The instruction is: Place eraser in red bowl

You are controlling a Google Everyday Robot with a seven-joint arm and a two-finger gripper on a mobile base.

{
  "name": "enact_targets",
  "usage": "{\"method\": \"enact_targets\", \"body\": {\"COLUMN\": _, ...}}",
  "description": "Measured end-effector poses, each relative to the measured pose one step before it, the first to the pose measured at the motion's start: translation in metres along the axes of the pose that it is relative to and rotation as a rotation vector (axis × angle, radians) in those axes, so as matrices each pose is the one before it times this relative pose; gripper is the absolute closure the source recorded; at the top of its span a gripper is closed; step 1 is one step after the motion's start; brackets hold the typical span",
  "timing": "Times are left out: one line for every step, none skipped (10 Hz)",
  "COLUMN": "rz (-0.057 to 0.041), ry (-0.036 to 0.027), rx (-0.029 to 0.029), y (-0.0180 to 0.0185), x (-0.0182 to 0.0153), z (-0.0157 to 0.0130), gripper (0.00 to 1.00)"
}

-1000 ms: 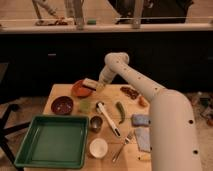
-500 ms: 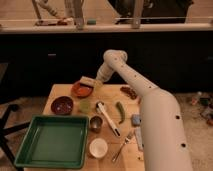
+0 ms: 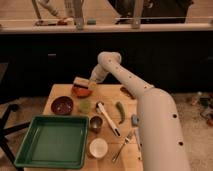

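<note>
half-hidden red bowl (image 3: 81,91) beneath eraser (image 3: 81,82) in clamped tool (image 3: 88,83)

Looked dim and brownish all over. Got the most light up high, on the pale ledge (image 3: 160,26) far behind and above the gripper (image 3: 89,80), which hung over the far edge of the table (image 3: 127,102). Went pitch dark between that ledge and the gripper, with nothing to make out there. Shone soft and white on the arm (image 3: 150,107) to the right of the gripper, with no hard glare. Cast only faint, smudgy shadows in front of the gripper. Looked blurry everywhere, with soft edges and small things in front of the gripper just blobs. Turned murkier far left of the gripper.
</note>
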Motion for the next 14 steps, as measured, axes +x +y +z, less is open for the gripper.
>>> {"method": "enact_targets", "body": {"rz": -0.01296, "ry": 0.00132, "rx": 0.0037, "y": 0.0001, "x": -0.00146, "z": 0.00191, "gripper": 1.0}}
{"method": "enact_targets", "body": {"rz": -0.01605, "ry": 0.00166, "rx": 0.0004, "y": 0.00064, "x": -0.00471, "z": 0.00418, "gripper": 1.0}}
{"method": "enact_targets", "body": {"rz": -0.01227, "ry": 0.00216, "rx": -0.00234, "y": 0.00026, "x": -0.00381, "z": 0.00479, "gripper": 1.0}}
{"method": "enact_targets", "body": {"rz": -0.00515, "ry": 0.00214, "rx": -0.00022, "y": -0.00133, "x": -0.00157, "z": 0.00226, "gripper": 1.0}}
{"method": "enact_targets", "body": {"rz": -0.00815, "ry": 0.00434, "rx": -0.00359, "y": -0.00246, "x": -0.00343, "z": 0.00557, "gripper": 1.0}}
{"method": "enact_targets", "body": {"rz": -0.00273, "ry": 0.00272, "rx": -0.00243, "y": -0.00259, "x": -0.00238, "z": 0.00425, "gripper": 1.0}}
{"method": "enact_targets", "body": {"rz": 0.00076, "ry": 0.00409, "rx": -0.00198, "y": -0.0025, "x": -0.00039, "z": 0.00375, "gripper": 1.0}}
{"method": "enact_targets", "body": {"rz": 0.00418, "ry": 0.00456, "rx": -0.00107, "y": -0.00356, "x": 0.00033, "z": 0.00335, "gripper": 1.0}}
{"method": "enact_targets", "body": {"rz": 0.00632, "ry": 0.00443, "rx": -0.00132, "y": -0.00287, "x": 0.00164, "z": 0.00265, "gripper": 1.0}}
{"method": "enact_targets", "body": {"rz": 0.0049, "ry": 0.00401, "rx": -0.00148, "y": -0.00177, "x": 0.0016, "z": 0.00176, "gripper": 1.0}}
{"method": "enact_targets", "body": {"rz": 0.00647, "ry": 0.0036, "rx": -0.00103, "y": -0.00173, "x": 0.00211, "z": 0.00174, "gripper": 1.0}}
{"method": "enact_targets", "body": {"rz": 0.01283, "ry": 0.0058, "rx": -0.00107, "y": -0.0017, "x": 0.00395, "z": 0.00142, "gripper": 1.0}}
{"method": "enact_targets", "body": {"rz": 0.00871, "ry": 0.00333, "rx": -0.00072, "y": -0.00081, "x": 0.00341, "z": 0.0006, "gripper": 1.0}}
{"method": "enact_targets", "body": {"rz": 0.00709, "ry": 0.00314, "rx": -0.00186, "y": -0.00068, "x": 0.00301, "z": 0.00071, "gripper": 1.0}}
